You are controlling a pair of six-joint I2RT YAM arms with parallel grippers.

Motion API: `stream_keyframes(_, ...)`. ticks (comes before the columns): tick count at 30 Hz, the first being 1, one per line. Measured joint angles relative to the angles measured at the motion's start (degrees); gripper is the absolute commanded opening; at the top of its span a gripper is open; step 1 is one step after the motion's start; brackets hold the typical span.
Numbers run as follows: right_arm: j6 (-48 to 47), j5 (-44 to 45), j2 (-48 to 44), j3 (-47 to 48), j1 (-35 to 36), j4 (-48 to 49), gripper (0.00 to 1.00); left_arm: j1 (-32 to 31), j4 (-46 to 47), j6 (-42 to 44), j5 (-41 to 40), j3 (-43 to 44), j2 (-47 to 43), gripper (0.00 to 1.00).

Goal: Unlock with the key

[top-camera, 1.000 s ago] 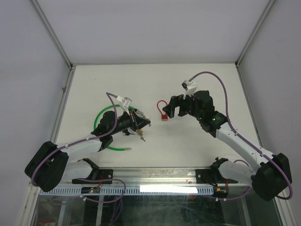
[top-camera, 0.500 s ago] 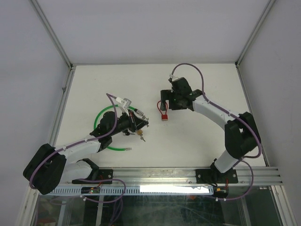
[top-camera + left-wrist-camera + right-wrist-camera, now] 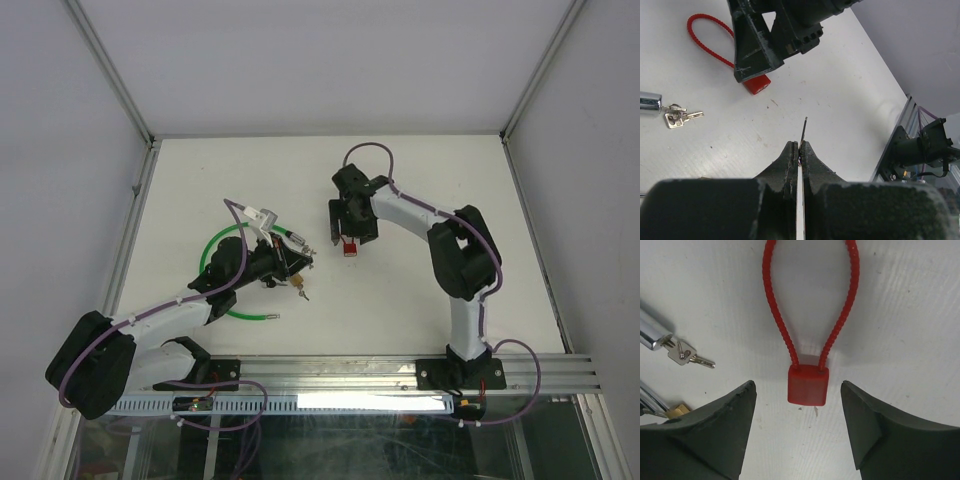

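Observation:
A red padlock (image 3: 808, 385) with a red cable loop (image 3: 771, 305) lies flat on the white table. It also shows in the top view (image 3: 349, 248) and the left wrist view (image 3: 756, 85). My right gripper (image 3: 797, 390) is open and hangs just above the padlock, one finger on each side of its body. It also shows in the top view (image 3: 348, 232). My left gripper (image 3: 799, 146) is shut on a thin key (image 3: 804, 129), seen edge-on, its blade sticking out past the tips. In the top view the left gripper (image 3: 300, 262) sits left of the padlock.
A green cable lock (image 3: 213, 268) with chrome ends (image 3: 647, 102) lies under the left arm. A small bunch of keys (image 3: 687, 355) hangs from one chrome end. A small brass padlock (image 3: 298, 283) lies by the left gripper. Grey walls enclose the table.
My right arm has swung in from the right, and its gripper now hangs over the red padlock. The left gripper has shifted only slightly, still holding the key.

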Motion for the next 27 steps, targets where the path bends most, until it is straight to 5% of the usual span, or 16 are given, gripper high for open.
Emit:
stream_keyframes(17,3.30,4.22,8.13,7.02,2.12,-6.45,0.51,0.00,-0.09,0.66,-0.44,0.00,-0.44,0.00)
stream_keyframes(27,4.72,6.69,8.63,7.67,2.67,-7.82,0.30,0.00,0.26,-0.87,-0.70,0.00,-0.35,0.00)
